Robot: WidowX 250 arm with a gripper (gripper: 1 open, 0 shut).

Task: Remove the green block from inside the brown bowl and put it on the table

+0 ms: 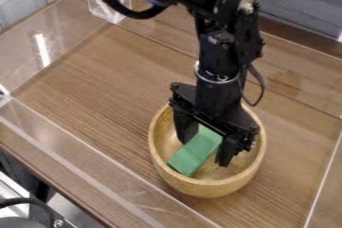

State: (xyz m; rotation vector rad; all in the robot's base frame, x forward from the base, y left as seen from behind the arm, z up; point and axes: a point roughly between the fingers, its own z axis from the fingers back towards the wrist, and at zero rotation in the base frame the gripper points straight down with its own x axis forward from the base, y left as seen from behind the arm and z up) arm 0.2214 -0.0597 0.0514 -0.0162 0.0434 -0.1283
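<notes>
The brown bowl (181, 179) sits on the table (94, 82) toward the front right. Inside it lies the green block (194, 155), tilted, with its far end hidden by the gripper. My black gripper (210, 142) points straight down into the bowl, open, one finger on each side of the block's upper end. I cannot tell whether the fingers touch the block.
Clear acrylic walls (60, 142) run along the table's edges, close to the bowl's front left. A clear triangular stand (107, 5) sits at the back left. The black arm (221, 22) rises from the gripper toward the top of the view.
</notes>
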